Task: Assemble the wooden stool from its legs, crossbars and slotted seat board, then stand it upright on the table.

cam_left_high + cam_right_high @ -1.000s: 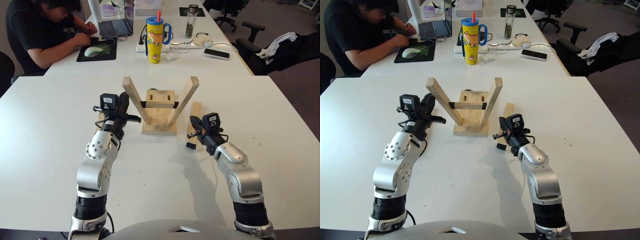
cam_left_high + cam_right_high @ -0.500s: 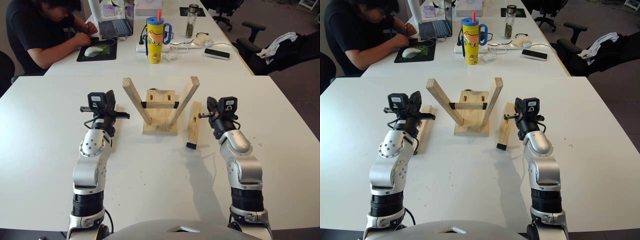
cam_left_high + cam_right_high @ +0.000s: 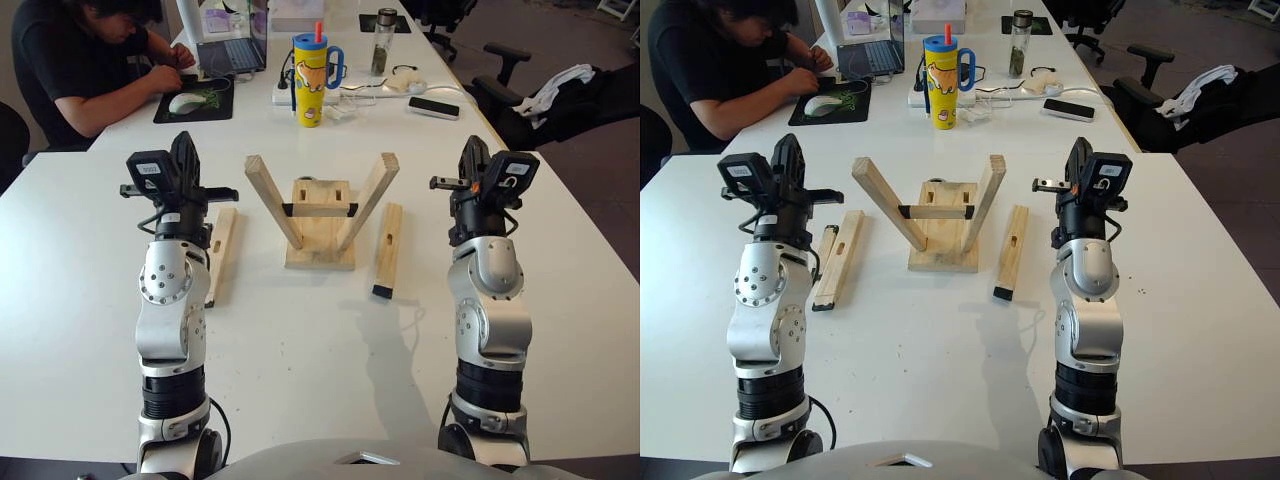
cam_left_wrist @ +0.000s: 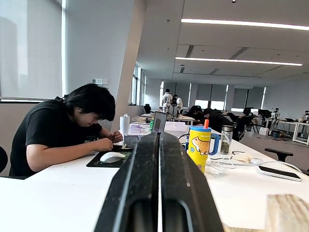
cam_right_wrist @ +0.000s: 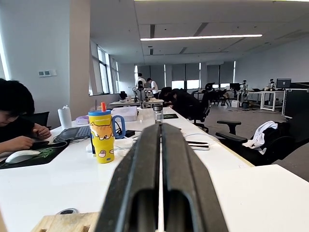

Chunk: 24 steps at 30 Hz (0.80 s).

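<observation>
Left eye view, yellow mug [image 3: 309, 90] holding red straw [image 3: 319, 31], left claw [image 3: 182, 146] and right claw [image 3: 470, 150] both clenched

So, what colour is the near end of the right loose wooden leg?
Black end on pale wooden leg; clearest in left eye view.

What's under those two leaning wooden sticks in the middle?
A flat pale wooden seat board lying on the white table. Both leaning wooden legs stand on it. Their feet cover the spots beneath them.
</observation>
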Motion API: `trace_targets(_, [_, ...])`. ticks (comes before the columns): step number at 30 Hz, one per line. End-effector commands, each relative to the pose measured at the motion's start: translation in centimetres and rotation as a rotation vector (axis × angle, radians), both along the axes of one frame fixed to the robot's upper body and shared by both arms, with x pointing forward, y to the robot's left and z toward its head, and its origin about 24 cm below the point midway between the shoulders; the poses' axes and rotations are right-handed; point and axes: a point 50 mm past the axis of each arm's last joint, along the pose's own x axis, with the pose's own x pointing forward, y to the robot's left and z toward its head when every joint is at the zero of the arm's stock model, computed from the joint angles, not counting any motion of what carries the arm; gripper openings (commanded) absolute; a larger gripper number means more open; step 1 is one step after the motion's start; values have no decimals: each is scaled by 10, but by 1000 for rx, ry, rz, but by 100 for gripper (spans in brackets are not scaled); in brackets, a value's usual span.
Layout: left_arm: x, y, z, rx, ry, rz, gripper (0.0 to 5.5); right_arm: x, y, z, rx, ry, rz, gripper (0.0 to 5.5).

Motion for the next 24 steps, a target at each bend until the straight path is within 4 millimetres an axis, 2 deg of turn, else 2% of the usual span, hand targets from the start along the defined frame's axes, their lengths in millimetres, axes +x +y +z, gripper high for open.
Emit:
trace_targets(1, [5, -60, -43, 80, 298, -348, 1, 14, 91, -27, -194, 227, 541, 0])
trace_targets(3, [3, -65, -46, 93, 321, -361, 1, 14, 97, -39, -214, 309, 567, 0])
trace_targets(7, [11, -28, -50, 133, 364, -177, 1, 13, 58, -57, -230, 392, 407, 0])
trace_targets(10, [11, -14, -54, 138, 384, -97, 1, 15, 38, -65, -207, 439, 330, 0])
trace_targets(13, [10, -8, -56, 134, 394, -70, 1, 18, 29, -69, -202, 454, 311, 0])
trace_targets(17, [12, 8, -54, 162, 388, -58, 1, 32, 20, -62, -184, 405, 343, 0])
trace_targets(19, [15, 14, -59, 231, 444, -166, 1, 42, 20, -54, -186, 359, 389, 0])
trace_targets(20, [15, 18, -64, 321, 500, -288, 1, 50, 21, -48, -189, 323, 423, 0])
trace_targets(24, [-5, 49, -81, 675, 763, -645, 1, 70, 25, -33, -213, 236, 520, 0])
